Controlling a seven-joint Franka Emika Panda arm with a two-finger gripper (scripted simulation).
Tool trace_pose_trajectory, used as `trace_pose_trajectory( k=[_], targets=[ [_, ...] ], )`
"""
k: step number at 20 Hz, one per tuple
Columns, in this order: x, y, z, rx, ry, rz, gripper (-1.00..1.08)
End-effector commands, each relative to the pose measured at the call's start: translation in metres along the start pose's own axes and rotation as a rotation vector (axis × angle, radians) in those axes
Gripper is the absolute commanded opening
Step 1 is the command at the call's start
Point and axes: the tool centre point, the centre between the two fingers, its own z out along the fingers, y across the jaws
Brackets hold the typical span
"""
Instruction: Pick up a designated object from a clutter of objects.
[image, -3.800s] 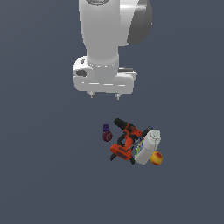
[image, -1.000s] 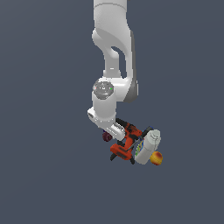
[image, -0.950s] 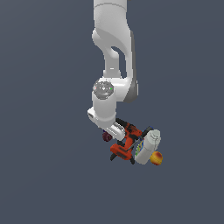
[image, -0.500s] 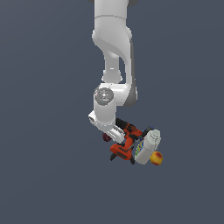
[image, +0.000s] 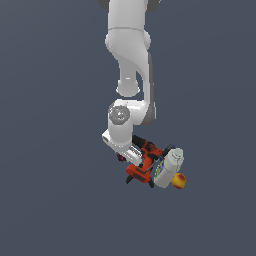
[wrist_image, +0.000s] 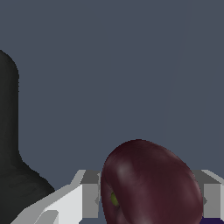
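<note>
Now, going left to right across the exterior view, one white robot arm (image: 130, 90) reaches down from above onto a small cluster of objects lying on a plain grey surface (image: 50, 200), which shows no visible edges or corners. Its gripper (image: 125, 156) sits at the left end of the cluster, low over one small dark maroon ball (image: 120, 158), the object to be picked; only a sliver of the ball shows past the gripper. In the wrist view, the maroon ball fills the space between two pale fingers (wrist_image: 89, 197), one on each side. The fingers stand about a ball's width apart and appear to bracket it; whether they actually press on it cannot be told. This low, straddling pose suits closing on the ball alone. Just beside the gripper lies one red-orange and black power drill (image: 145, 165), then one white bottle (image: 169, 167) on its side, then one orange-yellow round fruit (image: 179, 181). All appear closely packed.
</note>
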Motion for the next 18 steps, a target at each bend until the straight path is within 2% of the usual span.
trace_pose_trajectory(
  k=[1,11,18],
  targets=[
    [0.000,0.000,0.001,0.000,0.000,0.001,-1.00],
    [-0.001,0.000,-0.002,0.000,0.000,0.000,-1.00],
    [-0.010,-0.003,-0.021,0.000,0.000,0.000,-1.00]
  ],
)
